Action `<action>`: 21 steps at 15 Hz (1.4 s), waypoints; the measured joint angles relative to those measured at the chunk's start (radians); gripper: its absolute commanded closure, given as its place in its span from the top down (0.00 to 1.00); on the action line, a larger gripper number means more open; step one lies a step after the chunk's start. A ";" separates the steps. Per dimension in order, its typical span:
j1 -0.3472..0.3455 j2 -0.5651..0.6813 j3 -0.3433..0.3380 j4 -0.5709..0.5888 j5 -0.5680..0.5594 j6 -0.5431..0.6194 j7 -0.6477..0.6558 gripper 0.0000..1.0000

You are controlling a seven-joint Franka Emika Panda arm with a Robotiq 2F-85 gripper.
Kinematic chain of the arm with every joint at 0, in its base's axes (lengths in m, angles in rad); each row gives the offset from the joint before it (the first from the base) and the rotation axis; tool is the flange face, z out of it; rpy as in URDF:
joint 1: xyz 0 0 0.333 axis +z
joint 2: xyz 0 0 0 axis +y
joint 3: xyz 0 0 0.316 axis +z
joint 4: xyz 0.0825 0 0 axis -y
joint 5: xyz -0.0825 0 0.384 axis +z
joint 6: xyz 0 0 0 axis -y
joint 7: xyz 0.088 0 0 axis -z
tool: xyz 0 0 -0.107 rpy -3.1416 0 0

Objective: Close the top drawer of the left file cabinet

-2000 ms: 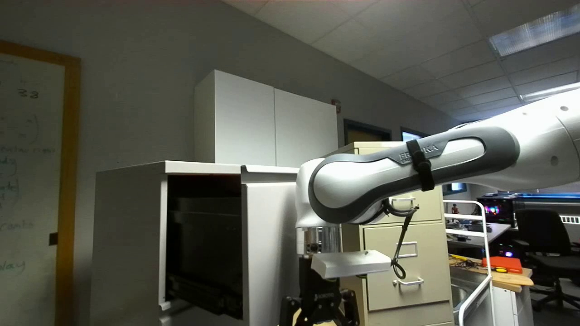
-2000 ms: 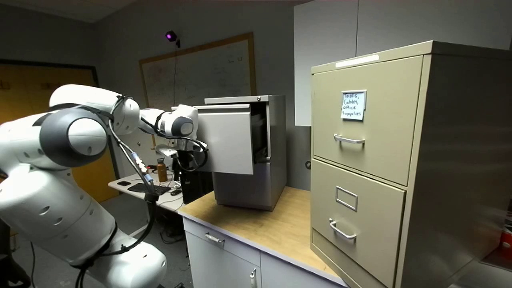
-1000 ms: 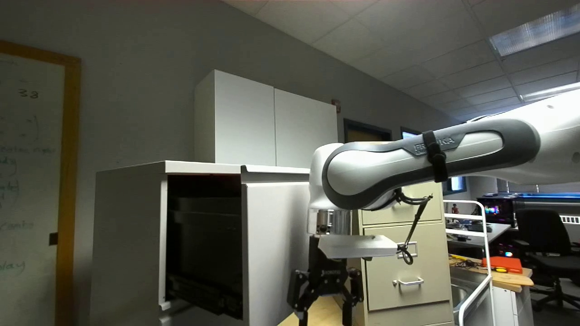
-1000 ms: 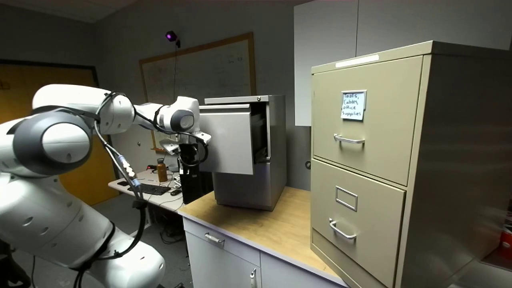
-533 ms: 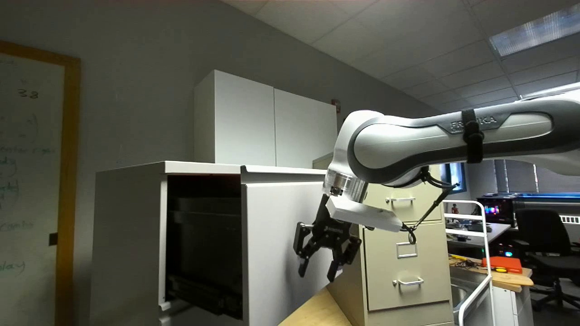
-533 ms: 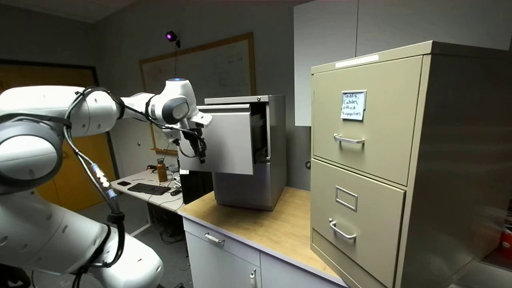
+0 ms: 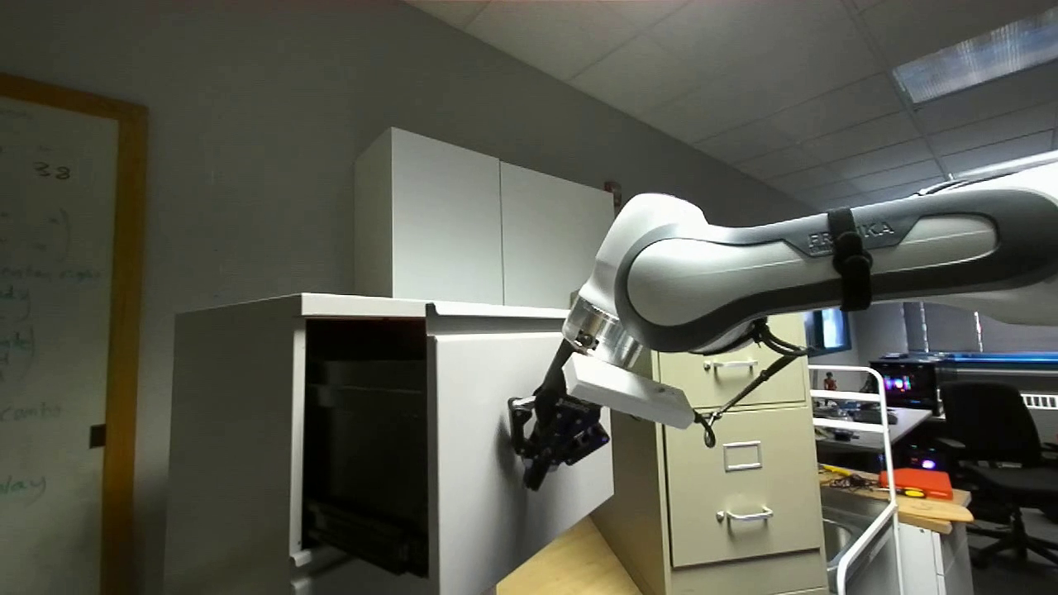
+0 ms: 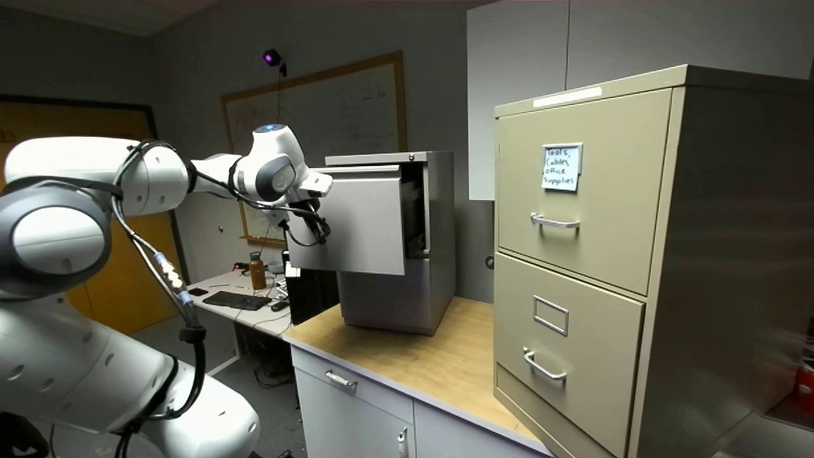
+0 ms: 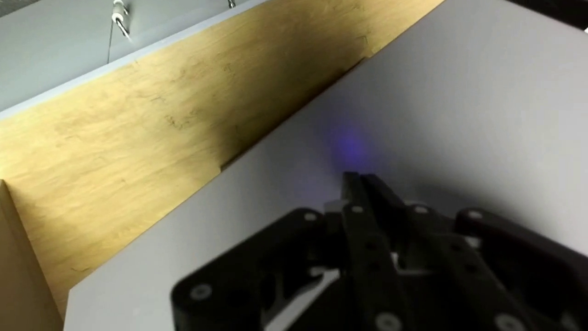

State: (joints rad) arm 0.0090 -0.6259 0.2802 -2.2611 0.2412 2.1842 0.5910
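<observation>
gripper [image 7: 535, 477] at the face of the pulled-out top drawer [image 7: 479, 397]

the robot arm [image 7: 744, 264] reaches in from the right edge of an exterior view, its gripper tilted, the tips aimed down toward the drawer's flat, pale grey front [image 8: 365, 222]. in the wrist view the fingers [image 9: 360, 230] are drawn together side by side, with nothing between them. they lie right at the lower half of that front; whether they touch it cannot be told for certain. a small blue-violet glow [image 9: 351, 148] shows on the front just beyond the tips.

the top drawer is the upper compartment of the left file cabinet [image 8: 443, 242]. in both exterior views it juts out past the body, and its dark inside shows at the side. the cabinet's lower front [image 8: 385, 302] sits flush beneath it.

the cabinet stands on a wood-topped counter [image 8: 445, 356]. near it, apart, is a beige cabinet [image 8: 731, 254], its two handled drawers [image 8: 591, 184] pushed in; a handwritten label [image 8: 562, 166] on the upper one reads "tools, cables, office supplies". a white cupboard [image 7: 446, 223] hangs on the wall [image 7: 264, 165] behind. farther off, a desk [image 8: 216, 283] carries a keyboard [image 8: 237, 300].
</observation>
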 measured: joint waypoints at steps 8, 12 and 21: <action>-0.003 0.166 0.066 0.166 -0.196 0.021 0.004 0.03; -0.001 0.265 0.084 0.306 -0.288 0.018 0.008 0.04; 0.028 0.522 0.074 0.577 -0.397 0.073 0.008 0.04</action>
State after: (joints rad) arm 0.0368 -0.1034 0.3541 -1.6845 -0.1557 2.2574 0.5988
